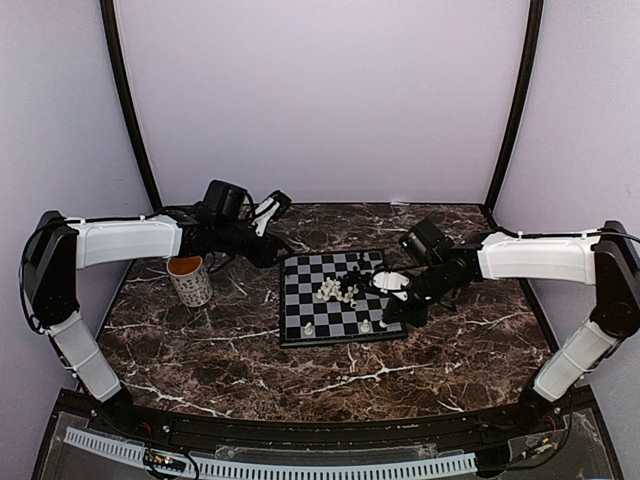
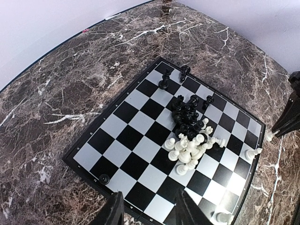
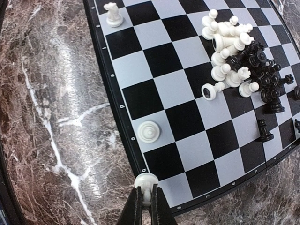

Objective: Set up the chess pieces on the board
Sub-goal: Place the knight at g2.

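Dark marble-patterned tabletop (image 1: 200, 360), pale lilac walls (image 1: 320, 100) behind; one board (image 1: 300, 295) at centre, one mug (image 1: 190, 281) at its 9 o'clock, apart from it; the chess pieces lie mostly in one pile at mid-board, the white heap (image 3: 225, 51) touching the black heap (image 3: 265, 70), too tangled to count; standing apart from the pile, right wrist view: two white, a rook (image 3: 112, 14) and a pawn (image 3: 149, 131), both in the edge row of squares, plus a third white piece (image 3: 146, 182) on the border strip; at least two lone black pieces (image 3: 265, 131) nearby, others cut off by the frame at 3 o'clock; left wrist view shows one black piece (image 2: 104, 179) alone by the border, kind unreadable from above; right gripper (image 3: 149, 206) at the board's 4 o'clock corner, fingers pinching the third white piece, its base in plain view beyond them; left gripper (image 2: 151, 208) off the board's 11 o'clock corner, fingers spread, nothing between them, only their tips in frame.
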You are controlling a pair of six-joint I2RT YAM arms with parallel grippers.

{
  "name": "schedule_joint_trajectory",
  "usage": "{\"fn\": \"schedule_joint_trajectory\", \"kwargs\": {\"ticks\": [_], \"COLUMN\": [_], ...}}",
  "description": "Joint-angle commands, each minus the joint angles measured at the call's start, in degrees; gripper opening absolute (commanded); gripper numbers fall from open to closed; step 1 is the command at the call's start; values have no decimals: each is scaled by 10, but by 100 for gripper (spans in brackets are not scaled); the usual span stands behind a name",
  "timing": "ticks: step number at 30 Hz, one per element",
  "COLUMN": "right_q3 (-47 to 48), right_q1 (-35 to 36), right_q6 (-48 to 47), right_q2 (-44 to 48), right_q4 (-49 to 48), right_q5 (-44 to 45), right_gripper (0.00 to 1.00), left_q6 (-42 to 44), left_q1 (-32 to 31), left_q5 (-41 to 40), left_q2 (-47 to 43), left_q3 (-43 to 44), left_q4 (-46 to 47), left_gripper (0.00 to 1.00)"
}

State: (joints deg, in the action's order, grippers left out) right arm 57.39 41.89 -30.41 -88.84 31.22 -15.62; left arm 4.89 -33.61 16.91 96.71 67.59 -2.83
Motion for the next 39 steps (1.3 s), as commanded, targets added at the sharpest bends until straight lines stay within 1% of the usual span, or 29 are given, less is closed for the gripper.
{"fn": "schedule_joint_trajectory", "kwargs": {"ticks": [1,16,28,32,39], "right_q3": [6,32,38,37,43], "right_q1": [2,4,8,11,11], "right_q6": [-3,6,7,6,12], "right_q2": [-24,-74,-86,-84,-77], "right_q4": [-28,-26,-26,-25,-21], "right_q5": [35,33,32,37,35], "right_gripper": [0,0,0,8,19], "left_q6": [-8,-3,-2,-2,-2], "left_q1": [1,1,0,1,1], "left_q5": [11,23,28,30,35], "left_q2": [-14,-13,-5,-4,-1], "left_q3": [-1,8,11,12,14], "left_q4": [11,-4,-8,-10,-13], "left_gripper": [40,40,40,40,40]}}
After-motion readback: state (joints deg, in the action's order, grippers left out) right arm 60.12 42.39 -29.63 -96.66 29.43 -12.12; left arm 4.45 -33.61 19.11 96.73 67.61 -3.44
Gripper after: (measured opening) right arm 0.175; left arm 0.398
